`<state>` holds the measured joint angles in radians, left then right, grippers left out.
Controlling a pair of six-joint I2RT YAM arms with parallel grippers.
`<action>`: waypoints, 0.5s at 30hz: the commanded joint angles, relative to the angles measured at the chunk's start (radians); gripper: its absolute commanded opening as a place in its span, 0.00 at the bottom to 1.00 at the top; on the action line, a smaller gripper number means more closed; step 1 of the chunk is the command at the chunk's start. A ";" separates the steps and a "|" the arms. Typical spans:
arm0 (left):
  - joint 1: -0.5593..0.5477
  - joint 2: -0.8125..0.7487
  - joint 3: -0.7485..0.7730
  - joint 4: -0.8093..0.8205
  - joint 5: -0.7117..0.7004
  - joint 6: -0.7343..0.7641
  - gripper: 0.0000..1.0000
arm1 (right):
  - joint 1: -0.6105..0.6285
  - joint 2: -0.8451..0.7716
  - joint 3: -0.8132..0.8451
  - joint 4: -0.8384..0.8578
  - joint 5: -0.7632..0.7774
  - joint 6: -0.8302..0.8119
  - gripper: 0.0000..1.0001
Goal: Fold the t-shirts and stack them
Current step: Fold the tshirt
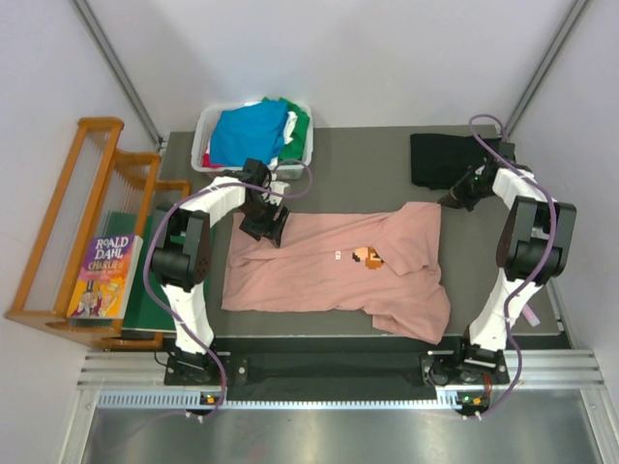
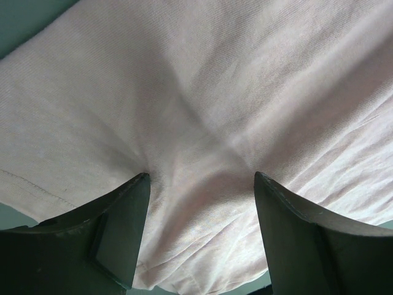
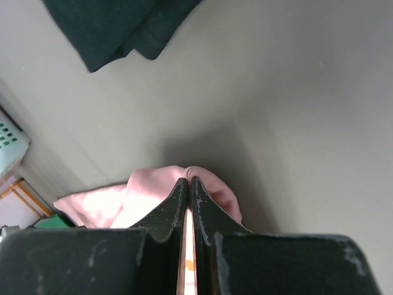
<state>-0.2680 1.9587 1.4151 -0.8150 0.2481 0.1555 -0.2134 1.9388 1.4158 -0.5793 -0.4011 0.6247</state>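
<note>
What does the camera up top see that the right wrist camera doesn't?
Only the top view shows the left gripper over the pink t-shirt, the blue t-shirt in the basket, and the Roald Dahl book. Only the right wrist view shows, up close, the right gripper pinched shut on a fold of pink cloth. Both show the pink t-shirt, the black t-shirt and the table.

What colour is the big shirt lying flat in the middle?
Dusty pink t-shirt, with a small orange-brown chest print; clearest from the top camera.
</note>
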 commanded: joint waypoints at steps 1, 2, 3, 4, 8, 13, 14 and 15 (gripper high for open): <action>0.006 -0.053 0.012 -0.003 0.017 0.003 0.73 | -0.004 0.060 0.066 -0.007 0.001 -0.010 0.00; 0.006 -0.053 0.013 -0.003 0.017 0.001 0.73 | -0.003 0.074 0.072 -0.011 0.014 -0.013 0.00; 0.006 -0.052 0.015 -0.004 0.017 0.003 0.73 | -0.006 0.080 0.080 -0.028 0.025 -0.019 0.00; 0.006 -0.050 0.015 -0.006 0.017 0.003 0.73 | -0.006 0.086 0.098 -0.034 0.034 -0.020 0.00; 0.006 -0.052 0.016 -0.007 0.019 0.003 0.73 | -0.023 0.089 0.114 -0.070 0.093 -0.025 0.00; 0.006 -0.050 0.010 -0.003 0.019 0.004 0.73 | -0.027 0.000 0.011 -0.088 0.209 -0.002 0.00; 0.006 -0.049 0.010 -0.003 0.019 0.004 0.73 | -0.029 -0.030 -0.006 -0.090 0.222 0.001 0.00; 0.006 -0.049 0.012 -0.003 0.020 0.004 0.73 | -0.037 -0.046 -0.023 -0.091 0.234 0.009 0.00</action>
<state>-0.2680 1.9587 1.4151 -0.8154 0.2501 0.1558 -0.2249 2.0232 1.4441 -0.6445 -0.2806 0.6167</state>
